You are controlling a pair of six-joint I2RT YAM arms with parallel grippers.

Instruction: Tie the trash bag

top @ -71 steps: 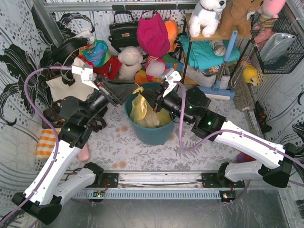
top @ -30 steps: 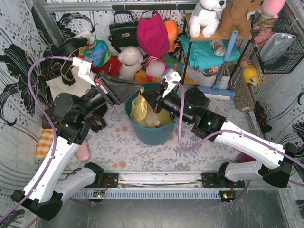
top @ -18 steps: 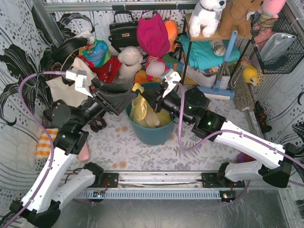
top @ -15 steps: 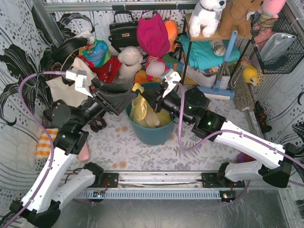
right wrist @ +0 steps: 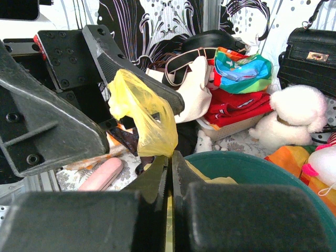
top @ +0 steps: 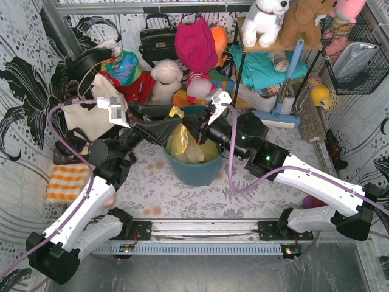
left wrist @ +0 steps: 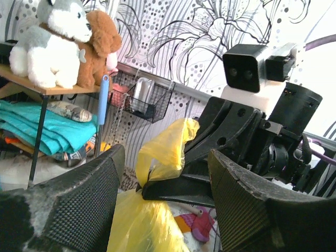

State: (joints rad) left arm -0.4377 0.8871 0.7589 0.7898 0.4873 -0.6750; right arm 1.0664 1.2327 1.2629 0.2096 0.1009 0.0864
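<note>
Now | left hand (left wrist: 164, 157) open, flanking trash bag (right wrist: 147, 115) tuft | right hand (right wrist: 169, 163) clamped on trash bag

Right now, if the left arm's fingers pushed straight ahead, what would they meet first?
Probably the trash bag, its bunched yellow tail pinched by the right fingers, ahead of the open left fingers. Depth unclear.

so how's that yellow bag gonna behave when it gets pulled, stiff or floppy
Probably very floppy: the flap of the trash bag above the shut right fingers is crumpled and folds over. Likely light, as the film looks thin and see-through. It may slip or tear if pulled hard against the teal bin.
</note>
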